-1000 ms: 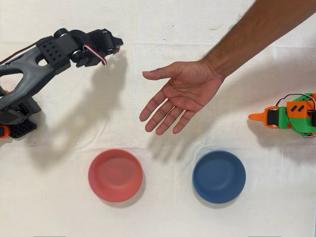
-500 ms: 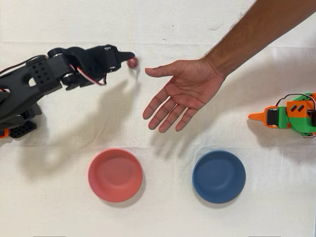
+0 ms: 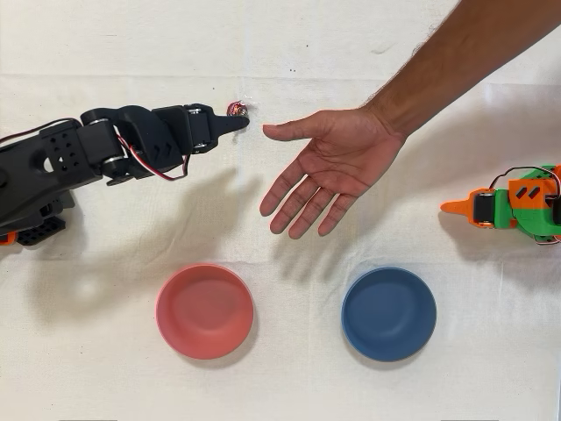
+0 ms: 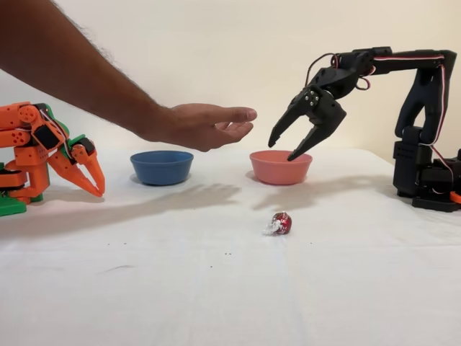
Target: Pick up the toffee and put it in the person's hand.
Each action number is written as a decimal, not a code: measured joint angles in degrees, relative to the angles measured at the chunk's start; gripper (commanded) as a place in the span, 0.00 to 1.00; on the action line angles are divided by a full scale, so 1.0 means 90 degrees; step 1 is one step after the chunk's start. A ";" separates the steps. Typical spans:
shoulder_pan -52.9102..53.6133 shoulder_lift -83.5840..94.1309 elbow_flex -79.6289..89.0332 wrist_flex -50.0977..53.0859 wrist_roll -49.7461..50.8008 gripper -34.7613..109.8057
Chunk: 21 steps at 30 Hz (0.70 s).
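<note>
Fixed view shows the black arm's tool [image 4: 289, 148] hanging in the air with its two fingers spread wide and nothing between them, well above the toffee [image 4: 279, 223], which lies on the white-clothed bench [image 4: 216, 288] with its twisted foil end pointing left. From overhead the same tool [image 3: 237, 119] sits just beside the toffee [image 3: 236, 109], the fingertip seeming almost to cover it, but the side camera makes plain that there is a clear gap in height. The person's hand [image 4: 205, 124] waits palm up, raised above the bench, near the tool and beyond the candy; overhead it [image 3: 329, 167] lies to the right of the toffee, fingers slanting toward the pink bowl [image 3: 204, 310] and blue bowl [image 3: 388, 313]. The pick, I judge, is not yet made. The main risk is a miss on the way down: the candy is tiny and round, so a finger landing on its side could nudge it away or send it rolling across the cloth. A grip on the twisted end alone could slip during the lift. The waiting hand is close, so a wide swing might brush its thumb. The orange arm [image 4: 43, 155] stands idle.
</note>
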 measured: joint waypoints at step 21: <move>-0.0566 -0.2090 -0.1172 0.0684 0.0313 0.41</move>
